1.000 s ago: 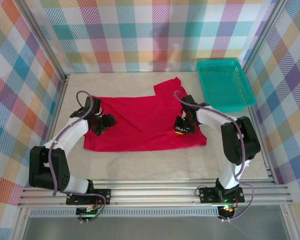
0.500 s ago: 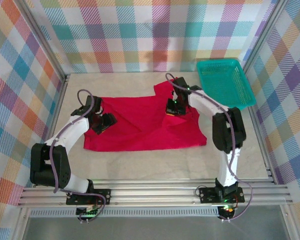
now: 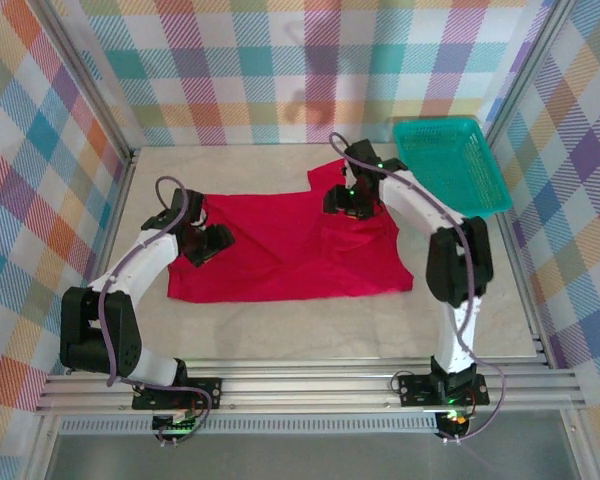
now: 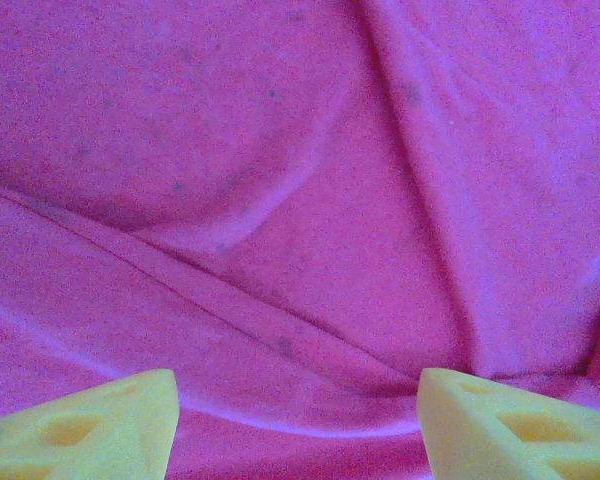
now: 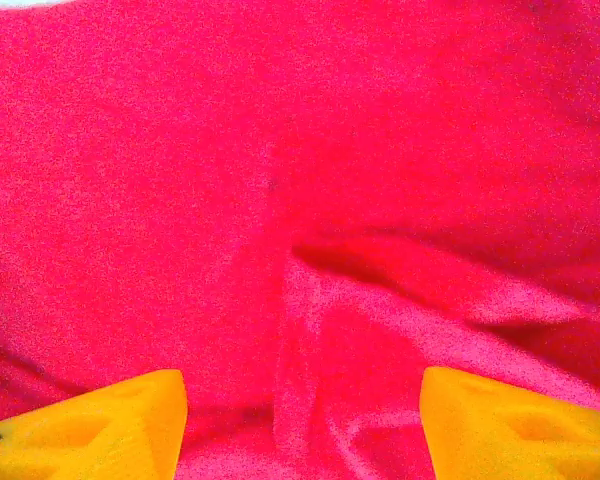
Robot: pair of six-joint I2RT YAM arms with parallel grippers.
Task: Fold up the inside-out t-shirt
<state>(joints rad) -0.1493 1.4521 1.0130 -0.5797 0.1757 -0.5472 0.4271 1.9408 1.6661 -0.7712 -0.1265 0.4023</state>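
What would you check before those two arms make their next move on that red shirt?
1. The left fingers are open with nothing pinched: ok.
2. The right fingers are open with nothing pinched: ok.
3. The t-shirt lies smooth: not ok, creases run across it.
4. The t-shirt is wholly on the table: ok.
5. The basket is apart from the cloth: ok.
6. Contact with the cloth: cannot tell.

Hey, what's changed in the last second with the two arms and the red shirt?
The right gripper moved away from the arm bases, from the t-shirt's near right part to its far right corner, and its shut jaws opened; nothing is held now. The left gripper stayed open over the shirt's left side. The shirt's outline and the green basket look unchanged.
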